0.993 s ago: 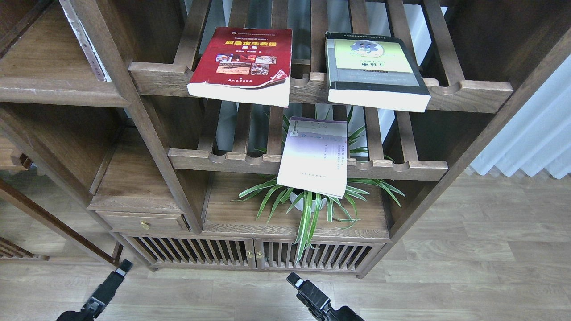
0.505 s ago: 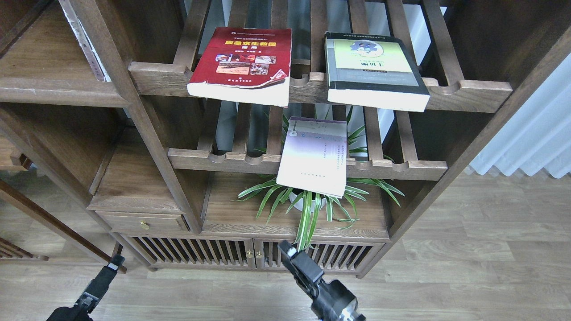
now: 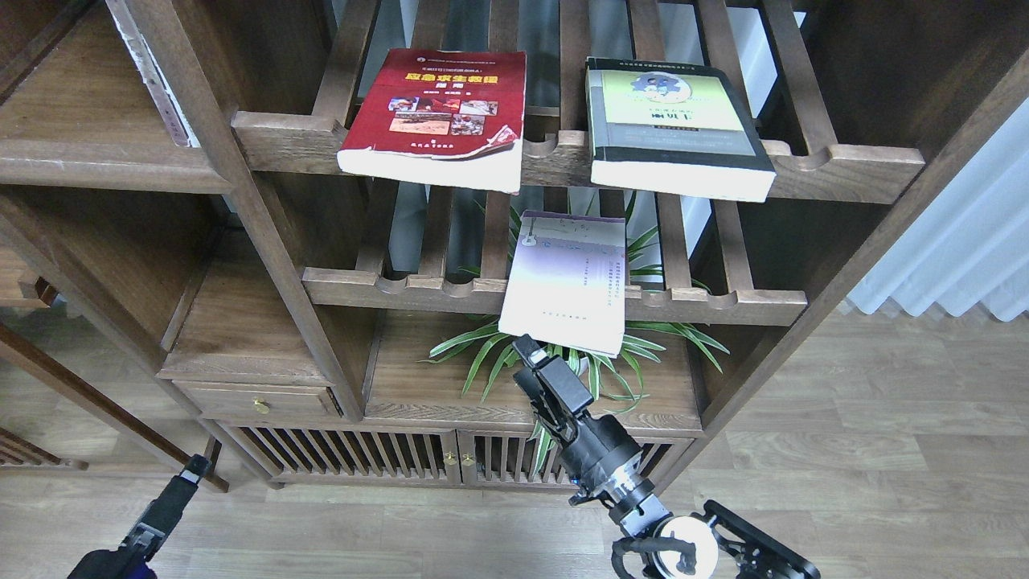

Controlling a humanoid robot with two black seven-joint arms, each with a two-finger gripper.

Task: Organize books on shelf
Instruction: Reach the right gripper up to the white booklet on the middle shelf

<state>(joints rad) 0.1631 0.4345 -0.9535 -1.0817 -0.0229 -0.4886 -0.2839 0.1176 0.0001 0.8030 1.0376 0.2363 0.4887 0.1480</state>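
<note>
Slatted racks carry three books; thin lavender book (image 3: 567,281) overhangs lower rail, floppy, so I would pinch its near edge. Right tool (image 3: 530,354) just below, opening indiscernible; left tool (image 3: 193,466) far off at lower left.

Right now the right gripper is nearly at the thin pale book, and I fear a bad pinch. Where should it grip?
Grip the thin pale book by its near edge, coming from the front and slightly below. That edge juts out past the lower slatted rack's rail with only plant leaves beneath, so one finger can likely slip under and one over. The right gripper is just below it.
</note>
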